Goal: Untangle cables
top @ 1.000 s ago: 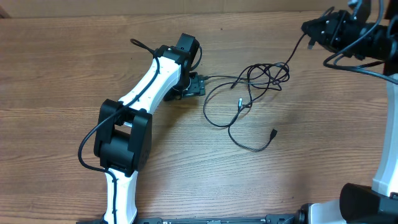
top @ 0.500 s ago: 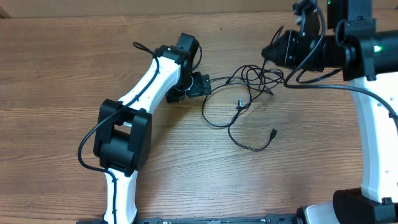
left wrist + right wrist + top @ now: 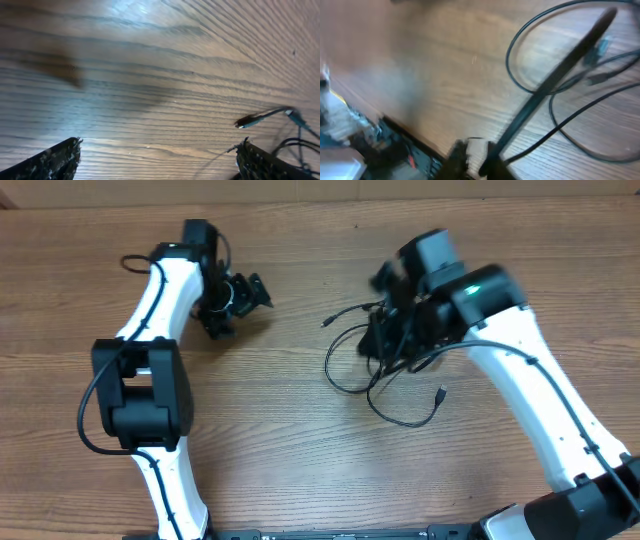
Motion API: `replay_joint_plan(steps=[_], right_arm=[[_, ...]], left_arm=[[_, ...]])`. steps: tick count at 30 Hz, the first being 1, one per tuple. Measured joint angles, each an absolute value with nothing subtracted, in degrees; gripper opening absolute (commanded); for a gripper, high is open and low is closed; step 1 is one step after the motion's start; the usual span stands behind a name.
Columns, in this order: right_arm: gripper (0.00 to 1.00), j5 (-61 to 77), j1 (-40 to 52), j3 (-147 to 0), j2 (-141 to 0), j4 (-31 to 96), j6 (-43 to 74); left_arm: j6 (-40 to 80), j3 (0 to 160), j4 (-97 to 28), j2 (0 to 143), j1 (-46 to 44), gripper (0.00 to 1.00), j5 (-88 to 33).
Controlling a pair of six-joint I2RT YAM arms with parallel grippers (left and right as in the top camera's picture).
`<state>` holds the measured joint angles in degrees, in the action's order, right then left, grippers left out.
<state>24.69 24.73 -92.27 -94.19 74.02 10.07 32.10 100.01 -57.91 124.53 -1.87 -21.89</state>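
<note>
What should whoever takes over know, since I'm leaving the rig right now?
Left gripper: open, empty, over the table left of the cables.
Right gripper: at the knotted part of the cables; grip unclear.
Cables: one overlapping heap, one plug lying free on its right.
Done: nothing separated yet.
Left: pull each cable clear.

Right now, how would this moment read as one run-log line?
left gripper open, empty, clear of cables | right gripper over cables, grip unclear | cables tangled on table
</note>
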Motion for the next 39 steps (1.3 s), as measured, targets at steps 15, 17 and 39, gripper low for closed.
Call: replay_joint_plan(steps=[15,17,39], right_arm=[[0.76,3.7,17.1,-91.5,-94.2,70.3,21.3],[0.72,2.3,14.4,-91.5,-94.2,70.3,27.7],[0.25,2.9,9.5,-75.4,-94.2,58.5,78.8]], left_arm=[[32.1,100.0,-58.2,124.5,-5.3,1.0,-22.7],[32.1,100.0,-58.3,124.5,-5.6,1.0,-22.5],[32.1,100.0,-58.6,124.5,-6.9,1.0,-22.1]])
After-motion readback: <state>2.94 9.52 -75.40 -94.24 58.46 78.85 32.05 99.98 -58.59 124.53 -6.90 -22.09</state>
